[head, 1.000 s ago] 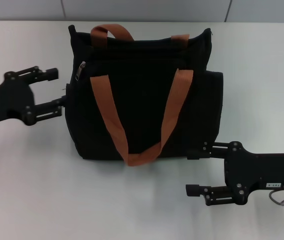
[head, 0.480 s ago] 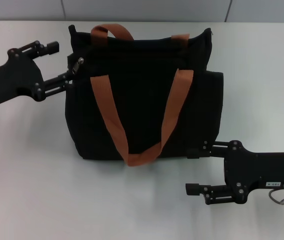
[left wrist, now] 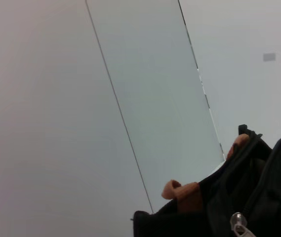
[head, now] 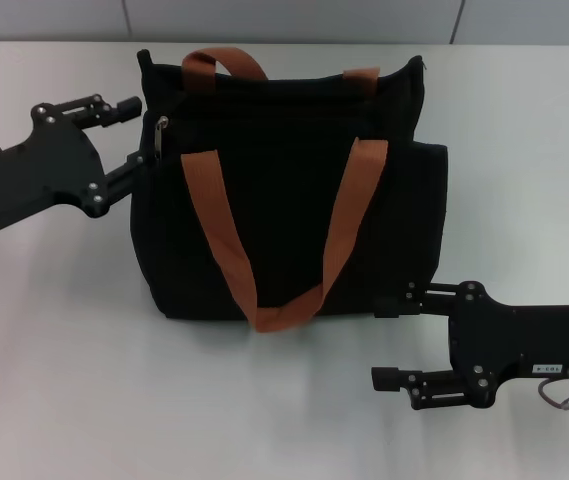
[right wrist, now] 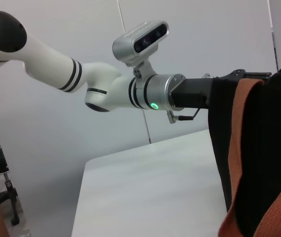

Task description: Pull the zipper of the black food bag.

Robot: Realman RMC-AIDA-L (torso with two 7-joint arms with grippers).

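Note:
The black food bag [head: 284,200] stands in the middle of the table in the head view, its orange-brown strap handles [head: 226,240] hanging down the front. The small silver zipper [head: 162,124] pull sits near the bag's upper left corner; it also shows as the zipper [left wrist: 239,224] in the left wrist view. My left gripper [head: 134,132] is open at that corner, fingertips just short of the pull, the lower finger against the bag's side. My right gripper [head: 390,341] rests open on the table by the bag's lower right corner, holding nothing.
The white table [head: 114,380] stretches around the bag, with a grey wall [head: 294,20] behind it. In the right wrist view the left arm [right wrist: 130,89] reaches across to the bag [right wrist: 278,148].
My left gripper has moved away from me and to the right, up along the bag's left side to the zipper corner. The pull tab has shifted slightly. The right arm has stayed still.

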